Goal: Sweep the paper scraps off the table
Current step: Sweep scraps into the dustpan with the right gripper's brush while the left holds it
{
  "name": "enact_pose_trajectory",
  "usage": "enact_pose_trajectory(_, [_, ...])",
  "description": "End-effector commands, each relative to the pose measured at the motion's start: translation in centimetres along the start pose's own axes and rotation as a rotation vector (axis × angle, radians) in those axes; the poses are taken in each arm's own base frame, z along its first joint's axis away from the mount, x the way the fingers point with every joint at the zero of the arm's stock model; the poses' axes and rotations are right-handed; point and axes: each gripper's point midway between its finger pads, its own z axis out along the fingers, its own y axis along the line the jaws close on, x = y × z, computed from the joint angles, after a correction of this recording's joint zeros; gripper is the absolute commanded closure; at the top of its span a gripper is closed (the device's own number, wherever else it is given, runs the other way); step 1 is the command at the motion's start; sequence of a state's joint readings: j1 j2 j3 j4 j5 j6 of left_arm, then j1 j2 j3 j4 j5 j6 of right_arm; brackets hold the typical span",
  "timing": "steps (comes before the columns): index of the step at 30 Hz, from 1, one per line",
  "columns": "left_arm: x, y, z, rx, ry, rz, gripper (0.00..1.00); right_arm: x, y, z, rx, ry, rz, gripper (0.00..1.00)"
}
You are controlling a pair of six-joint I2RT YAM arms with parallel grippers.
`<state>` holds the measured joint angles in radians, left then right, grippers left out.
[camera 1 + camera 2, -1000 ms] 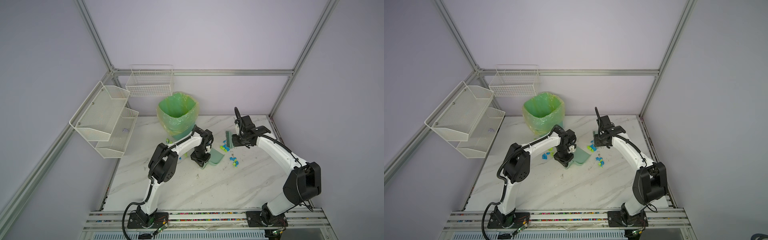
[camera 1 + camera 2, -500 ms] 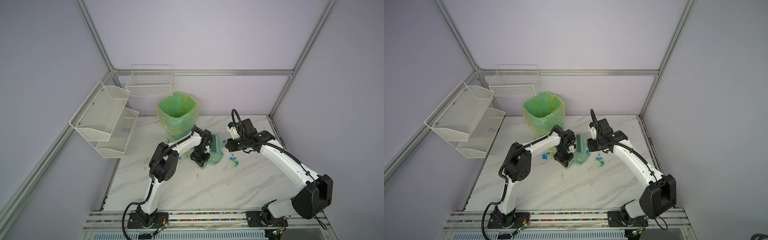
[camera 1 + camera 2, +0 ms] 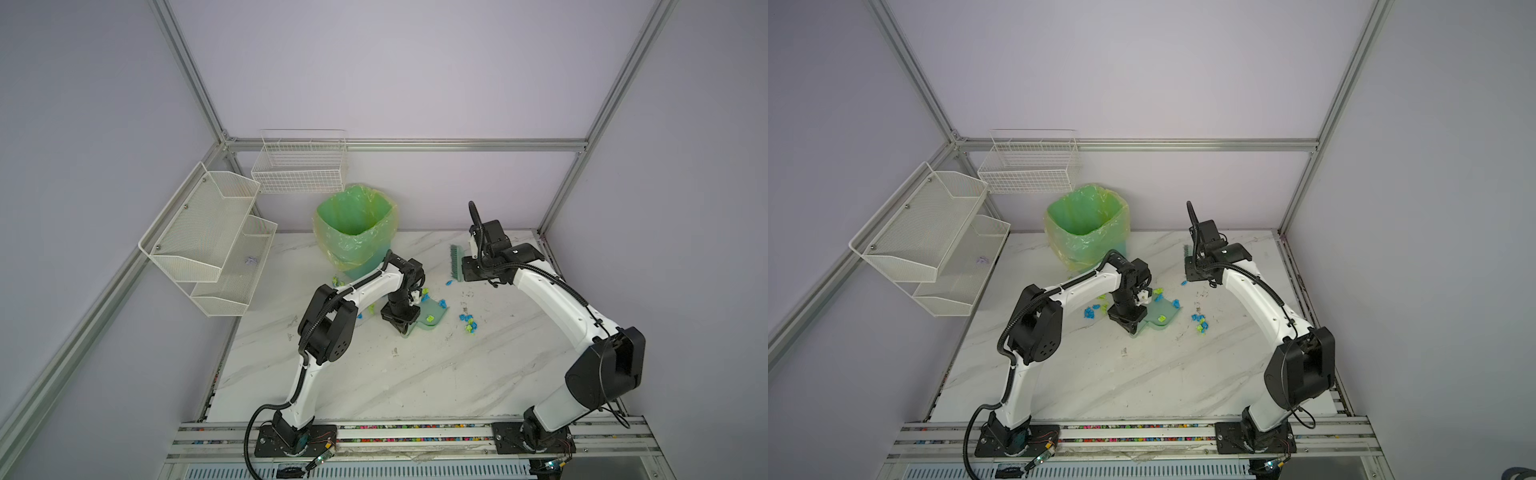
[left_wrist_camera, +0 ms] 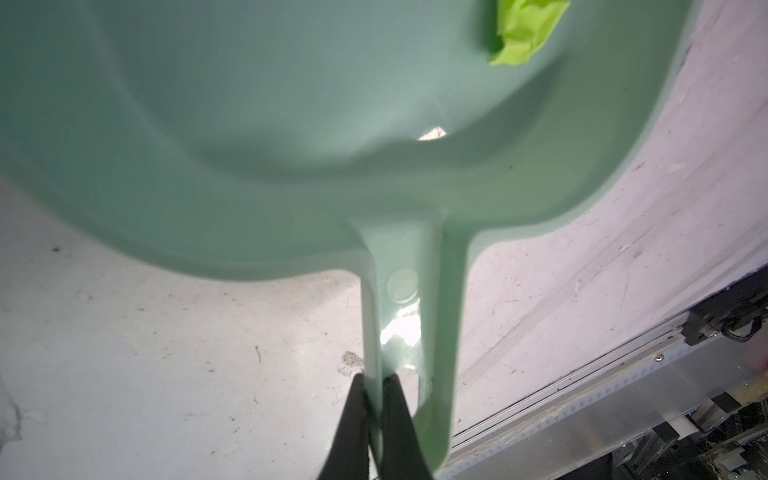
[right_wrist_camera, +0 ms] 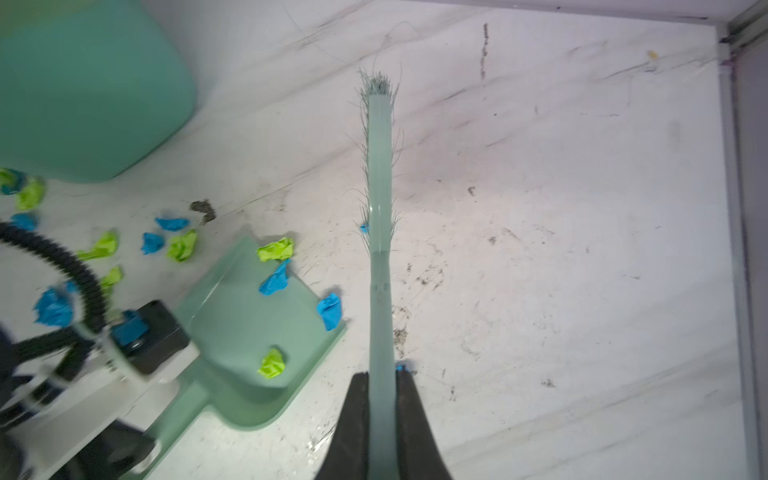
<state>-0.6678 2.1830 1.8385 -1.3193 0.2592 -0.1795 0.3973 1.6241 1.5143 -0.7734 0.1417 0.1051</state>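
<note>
**Hidden, Cropped, Blurred**

In the left wrist view the dustpan [image 4: 291,145] is blurred and runs off the frame; a lime scrap [image 4: 525,33] in it is cropped; in both top views the left arm [image 3: 365,286] covers the pan's handle and some paper scraps [image 3: 337,281] toward the pan's 9 o'clock; in a top view the right arm [image 3: 1258,299] masks most of the brush [image 3: 1186,250]; a pale speck [image 3: 250,260] in the lower shelf [image 3: 232,291], at 9 o'clock of the bin [image 3: 353,249], is too small to name.

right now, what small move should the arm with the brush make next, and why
Probably set the pale green bristle brush, shut in the right gripper, down just beyond the loose blue and lime-green paper scraps on the white marble table, ready to draw them toward the pale green plastic dustpan; only a few lie in it.
</note>
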Motion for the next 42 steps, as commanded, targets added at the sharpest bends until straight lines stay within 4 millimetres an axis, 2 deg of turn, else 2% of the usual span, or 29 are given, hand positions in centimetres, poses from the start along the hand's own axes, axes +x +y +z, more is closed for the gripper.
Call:
enact_pose_trajectory(1, [-1.1,-0.7,-1.9,0.031,-0.062,0.023,1.00,-0.7,-2.2,1.2,0.151,-0.009,-0.049,1.00])
enact_pose_trajectory(7, [-1.1,-0.3,-2.0,0.018,-0.062,0.016,1.00,-1.8,-0.7,3.2,0.085,-0.055,-0.066,1.00])
enact_pose_trajectory(11, [-1.1,-0.3,-1.8,0.024,-0.059,0.012,1.00,-1.7,0.3,4.3,0.050,-0.056,-0.145,1.00])
enact_pose_trajectory(16, [-1.2,-0.4,-1.6,0.031,-0.059,0.009,1.00,-0.6,1.0,5.3,0.029,-0.044,-0.225,1.00])
enact_pose_trajectory(20, [-1.3,-0.4,-1.5,0.036,-0.055,0.005,1.00,1.2,2.6,5.5,-0.024,0.004,-0.269,1.00])
enact_pose_trajectory(24, [-1.6,-0.4,-1.6,0.039,-0.060,0.004,1.00,2.8,4.6,4.4,-0.103,0.025,-0.267,1.00])
enact_pose_trajectory(27, [-1.7,-0.4,-1.8,0.041,-0.065,0.005,1.00,4.4,5.4,3.2,-0.160,0.048,-0.262,1.00])
enact_pose_trajectory(30, [-1.6,-0.3,-1.8,0.039,-0.061,0.005,1.00,5.5,6.2,1.3,-0.233,0.049,-0.250,1.00])
enact_pose_trajectory(34, [-1.6,-0.1,-1.8,0.040,-0.060,0.000,1.00,6.6,8.4,-2.3,-0.398,0.040,-0.248,1.00])
enact_pose_trajectory(37, [-1.8,-0.2,-1.9,0.048,-0.067,-0.001,1.00,6.6,9.2,-4.0,-0.471,0.029,-0.231,1.00])
enact_pose_trajectory(39, [-1.9,-0.3,-1.9,0.058,-0.074,-0.001,1.00,5.7,9.5,-4.7,-0.490,-0.010,-0.229,1.00])
enact_pose_trajectory(42, [-1.9,-0.4,-2.1,0.062,-0.077,-0.003,1.00,4.1,8.7,-4.4,-0.428,-0.041,-0.187,1.00])
